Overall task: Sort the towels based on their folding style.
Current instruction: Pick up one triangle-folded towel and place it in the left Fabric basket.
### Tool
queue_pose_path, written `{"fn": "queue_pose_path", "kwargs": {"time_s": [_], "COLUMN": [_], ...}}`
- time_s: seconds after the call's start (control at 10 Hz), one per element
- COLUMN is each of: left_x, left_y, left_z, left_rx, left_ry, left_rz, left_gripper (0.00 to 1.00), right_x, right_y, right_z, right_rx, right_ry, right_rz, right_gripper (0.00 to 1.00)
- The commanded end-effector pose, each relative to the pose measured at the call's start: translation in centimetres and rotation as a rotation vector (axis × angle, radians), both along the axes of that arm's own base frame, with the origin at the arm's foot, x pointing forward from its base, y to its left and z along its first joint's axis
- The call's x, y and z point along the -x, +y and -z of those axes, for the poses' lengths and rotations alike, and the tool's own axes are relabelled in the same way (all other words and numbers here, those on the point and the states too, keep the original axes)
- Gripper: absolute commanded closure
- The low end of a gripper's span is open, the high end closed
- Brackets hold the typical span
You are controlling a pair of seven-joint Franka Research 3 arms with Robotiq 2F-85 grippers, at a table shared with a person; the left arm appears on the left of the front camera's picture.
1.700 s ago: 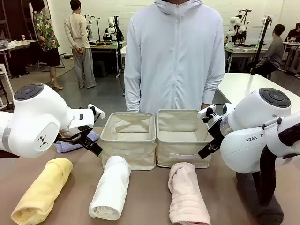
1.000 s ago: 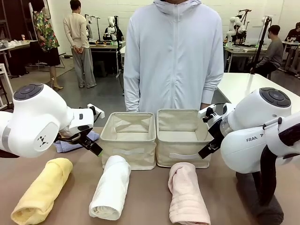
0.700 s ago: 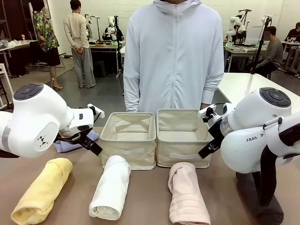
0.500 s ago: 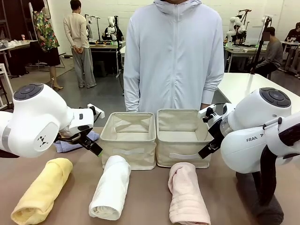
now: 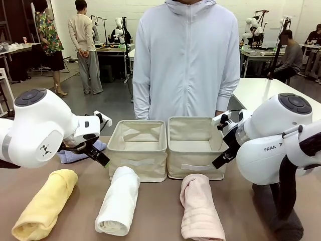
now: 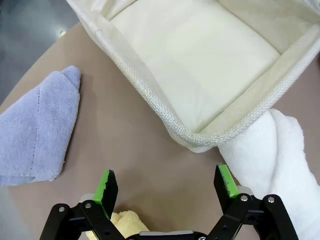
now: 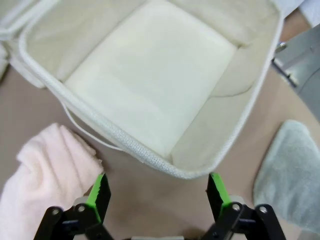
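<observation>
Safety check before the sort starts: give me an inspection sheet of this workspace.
Surface: brown table, bare between things.
Job's things: yellow towel, white towel and pink towel rolled, in front; dark grey towel under the right arm; blue towel folded, left; grey-green towel beside the right basket; left basket and right basket empty.
Clutter: nothing seen.
Grippers: left gripper and right gripper open, holding nothing.
Cables: black cable on the right arm.
Surroundings: person at the far side; others farther off.
</observation>
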State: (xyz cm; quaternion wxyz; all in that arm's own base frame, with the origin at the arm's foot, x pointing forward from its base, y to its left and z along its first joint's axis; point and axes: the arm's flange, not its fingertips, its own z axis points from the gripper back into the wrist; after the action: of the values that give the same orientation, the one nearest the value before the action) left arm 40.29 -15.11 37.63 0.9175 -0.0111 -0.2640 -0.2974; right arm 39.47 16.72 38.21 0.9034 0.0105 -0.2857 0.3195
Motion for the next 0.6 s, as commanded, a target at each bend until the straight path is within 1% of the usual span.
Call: {"fn": "queue_pose_path", "kwargs": {"time_s": [0.0, 0.1, 0.2, 0.3, 0.4, 0.5], "left_x": [1.4, 1.7, 1.5, 1.2, 0.9, 1.2], "left_y": [-0.8, -1.2, -1.4, -1.7, -2.0, -2.0], "left_z": [-7.1, -12.0, -16.8, -21.0, -24.8, -27.4], "left_rx": [-0.059, -0.075, -0.1, -0.106, -0.119, -0.134], "left_ry": [0.033, 0.112, 0.166, 0.205, 0.215, 0.202], "left_rz": [0.06, 0.129, 0.163, 0.185, 0.171, 0.147], "left_gripper": [0.0, 0.0, 0.0, 0.0, 0.0, 0.0], "right_x": [2.8, 4.1, 5.5, 6.7, 7.8, 8.8], "right_y": [1.5, 2.4, 3.5, 4.8, 6.2, 7.1], "right_z": [-8.0, -13.2, -17.9, -22.1, -26.1, -28.7], "right_rx": [0.019, 0.052, 0.086, 0.125, 0.159, 0.173], "right_ry": [-0.097, -0.137, -0.143, -0.164, -0.181, -0.19], "right_rz": [0.013, 0.04, 0.053, 0.076, 0.113, 0.14], "right_gripper": [0.0, 0.0, 0.0, 0.0, 0.0, 0.0]}}
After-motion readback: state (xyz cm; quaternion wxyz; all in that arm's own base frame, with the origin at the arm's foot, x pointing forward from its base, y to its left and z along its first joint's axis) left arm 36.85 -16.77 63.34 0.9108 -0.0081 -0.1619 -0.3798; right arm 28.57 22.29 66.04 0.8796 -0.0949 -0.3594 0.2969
